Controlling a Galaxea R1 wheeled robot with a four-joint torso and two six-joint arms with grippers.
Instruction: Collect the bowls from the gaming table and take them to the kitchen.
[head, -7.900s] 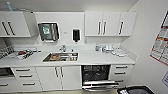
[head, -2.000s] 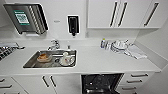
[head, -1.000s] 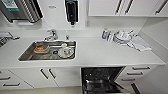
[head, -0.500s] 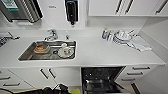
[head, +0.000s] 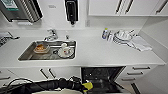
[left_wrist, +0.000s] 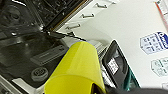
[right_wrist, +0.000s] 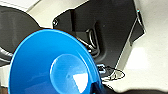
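Note:
I am in the kitchen, facing the white worktop (head: 100, 53) and the steel sink (head: 27, 53). My left arm comes in low in the head view, and my left gripper (head: 83, 86) is shut on the yellow bowl (head: 88, 86), just in front of the open dishwasher (head: 102, 77). In the left wrist view the yellow bowl (left_wrist: 75, 70) looms large above the dishwasher's dark inside. The blue bowl (right_wrist: 52, 65) shows large in the right wrist view, its hollow side toward the camera, with my right gripper shut on its rim. The gaming table is out of view.
Dishes lie in the sink, among them an orange item (head: 40, 48) and a white plate (head: 65, 51). Stacked plates (head: 122, 37), a cloth (head: 140, 43) and a small bottle (head: 105, 33) sit on the worktop's right. A black soap dispenser (head: 71, 10) and a paper-towel dispenser (head: 22, 10) hang above.
The whole view has closed in on the worktop and sink, so the camera moved forward. Over the last second it has barely shifted.

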